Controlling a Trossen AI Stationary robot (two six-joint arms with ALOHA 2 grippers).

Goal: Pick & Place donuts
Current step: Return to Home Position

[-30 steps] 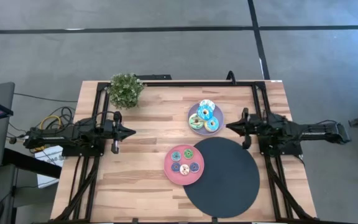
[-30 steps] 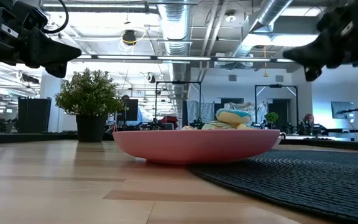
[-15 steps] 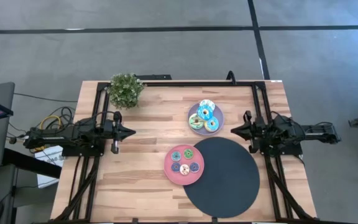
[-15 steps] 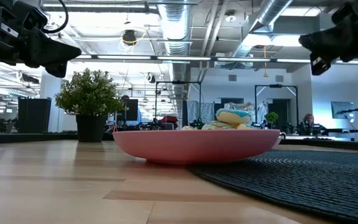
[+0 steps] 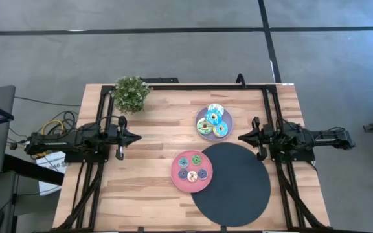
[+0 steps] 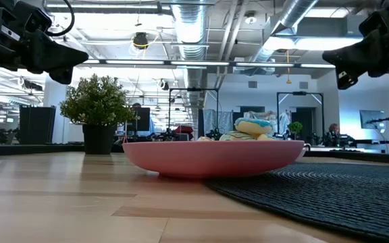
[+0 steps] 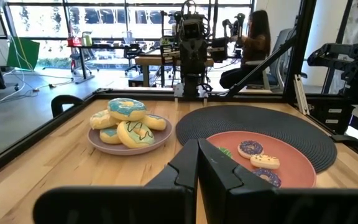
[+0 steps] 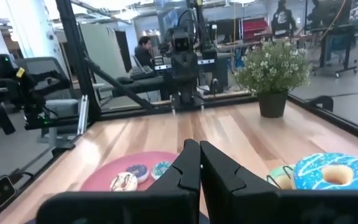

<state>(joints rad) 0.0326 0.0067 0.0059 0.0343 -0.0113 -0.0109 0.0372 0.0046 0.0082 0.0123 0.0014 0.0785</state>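
Both arms rest at the table's sides, pointing level toward the middle. My left gripper (image 5: 137,136) (image 7: 197,144) is shut and holds nothing. My right gripper (image 5: 240,136) (image 8: 199,144) is likewise shut on nothing. Between them, toward the far side, a lilac plate (image 5: 230,123) carries several larger donuts (image 5: 214,118), one of them iced blue (image 7: 127,109) (image 8: 331,171). Nearer the front, a pink plate (image 5: 175,173) holds several small donuts (image 5: 192,167) (image 7: 252,148) lying flat. Neither gripper is close to any donut.
A big black disc (image 5: 238,188) lies at the front right, with the pink plate overlapping its left edge. A potted plant (image 5: 131,92) stands at the far left corner. A black frame (image 5: 193,86) runs along the far edge and sides. Bare wood lies at the front left.
My right arm has folded back toward the table's right edge into its resting pose. Its gripper has stayed shut. The left arm, the plates and the donuts have kept still.
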